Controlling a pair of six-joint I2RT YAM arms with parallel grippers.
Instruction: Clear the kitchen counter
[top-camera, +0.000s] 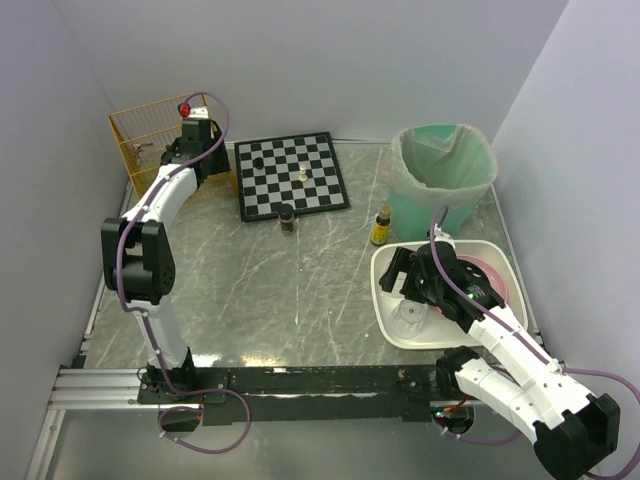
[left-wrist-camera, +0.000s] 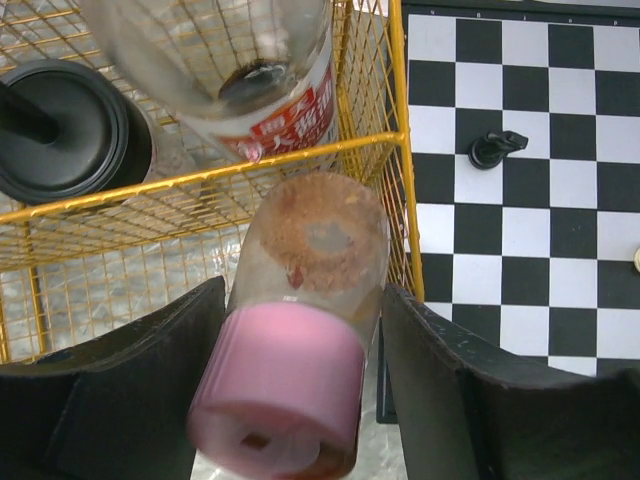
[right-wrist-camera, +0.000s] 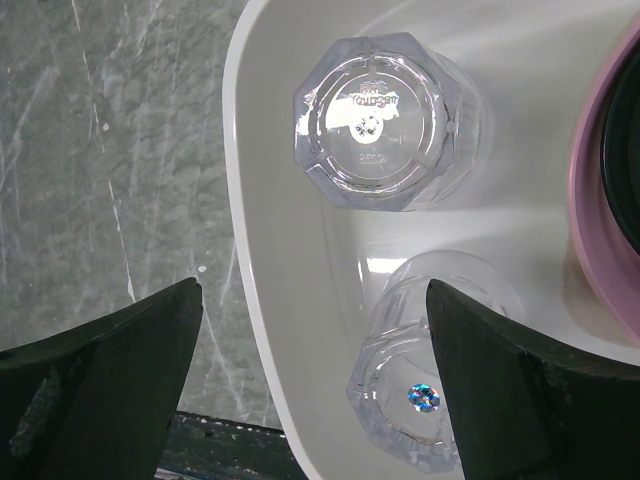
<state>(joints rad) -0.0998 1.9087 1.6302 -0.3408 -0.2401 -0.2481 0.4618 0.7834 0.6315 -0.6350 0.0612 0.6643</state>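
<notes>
The kitchen counter (top-camera: 260, 285) is grey-green marble-look. On it stand a small dark jar (top-camera: 287, 219) and a yellow bottle (top-camera: 380, 228). My left gripper (top-camera: 193, 135) is at the yellow wire basket (top-camera: 150, 130) at the back left. In the left wrist view it (left-wrist-camera: 303, 290) is opening around a spice jar with a pink cap (left-wrist-camera: 300, 330), tilted at the basket's front rim (left-wrist-camera: 200, 170). My right gripper (top-camera: 412, 283) hovers over the white tray (top-camera: 379, 290). In the right wrist view it (right-wrist-camera: 312, 290) is wide open and empty above the tray's left rim (right-wrist-camera: 270, 250).
The basket holds a clear bottle (left-wrist-camera: 240, 70) and a black-lidded container (left-wrist-camera: 75, 130). The tray holds two upturned glasses (right-wrist-camera: 378, 120) (right-wrist-camera: 430, 390) and a pink plate (right-wrist-camera: 590, 250). A chessboard (top-camera: 292, 175) with pieces lies at the back. A green-lined bin (top-camera: 443, 175) stands at the back right.
</notes>
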